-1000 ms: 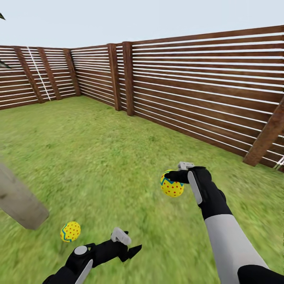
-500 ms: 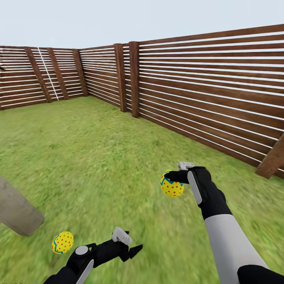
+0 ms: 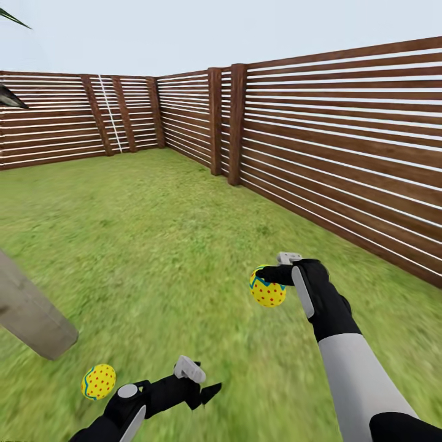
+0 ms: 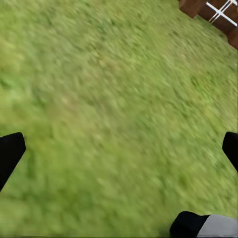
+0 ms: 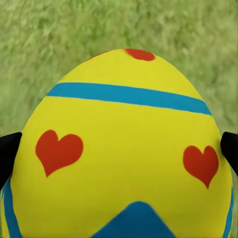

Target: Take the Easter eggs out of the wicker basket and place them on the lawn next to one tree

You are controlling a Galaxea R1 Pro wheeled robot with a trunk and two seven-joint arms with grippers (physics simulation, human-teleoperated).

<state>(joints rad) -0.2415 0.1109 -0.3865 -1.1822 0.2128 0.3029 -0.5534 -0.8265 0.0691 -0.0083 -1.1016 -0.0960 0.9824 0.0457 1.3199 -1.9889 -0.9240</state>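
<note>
Egg (image 3: 267, 287) clamped in my right gripper (image 3: 274, 275), jaws closed on its sides, held up above the lawn (image 3: 184, 233); on the right wrist camera it sits between the two black fingertips (image 5: 9, 151), smooth and glossy, yellow with a blue band, red hearts and a blue zigzag, its narrow end pointing to the top of the picture, across the fingers. From the head camera the long axis looks roughly upright, tilted a little. My left gripper (image 3: 205, 387) hangs low with jaws spread wide and nothing between them, just blurred mottled grass past the dark fingertips (image 4: 10, 153). A second egg (image 3: 98, 381) lies on the grass just beside my left arm, yellow with red dots and a blue zigzag, long axis slanted. Near it, a smooth grey-brown tree trunk (image 3: 31, 313) leans out of the grass. Brown slatted wooden fence (image 3: 344, 153) rings the yard.
</note>
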